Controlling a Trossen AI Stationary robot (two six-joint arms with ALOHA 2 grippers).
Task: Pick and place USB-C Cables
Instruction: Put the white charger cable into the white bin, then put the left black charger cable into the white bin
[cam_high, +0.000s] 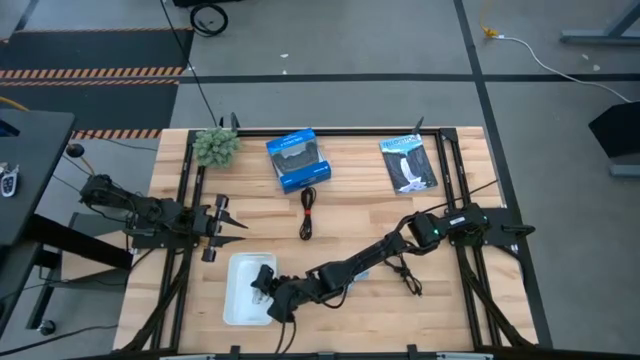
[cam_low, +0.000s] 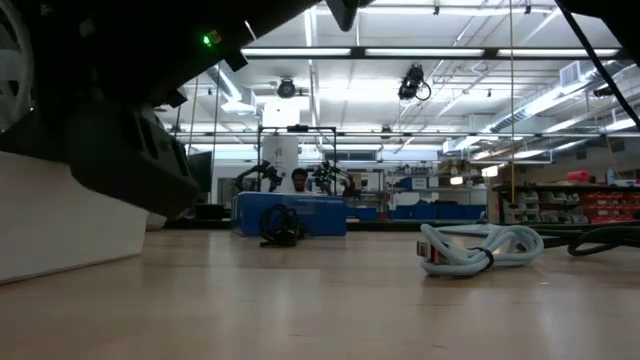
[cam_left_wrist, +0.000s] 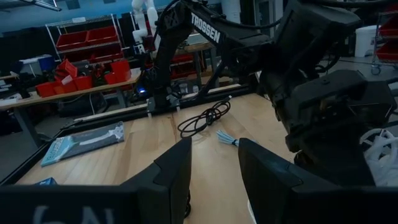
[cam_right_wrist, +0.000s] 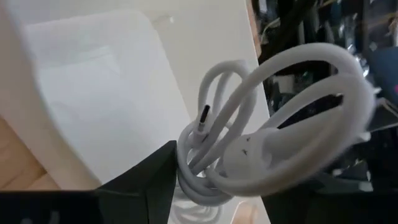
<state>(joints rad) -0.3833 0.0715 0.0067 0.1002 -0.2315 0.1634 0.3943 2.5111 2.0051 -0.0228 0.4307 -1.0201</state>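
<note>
While the right gripper (cam_right_wrist: 208, 180) pinched the white cable (cam_right_wrist: 273, 124) just above the white tray (cam_high: 240, 290), three cables looked left: black-and-red (cam_high: 307, 212), black (cam_high: 405, 272) and blue-grey (cam_low: 478, 248). The left gripper (cam_high: 235, 227) waited spread nearby.

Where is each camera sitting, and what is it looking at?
High: overhead, facing down on the table, both arms.
Low: at tabletop height, facing the blue box; right arm looms above.
Left wrist: sees left tool, open.
Right wrist: sees right tool gripping white cable over white tray.
Shared: high and low show the blue-grey cable.
</note>
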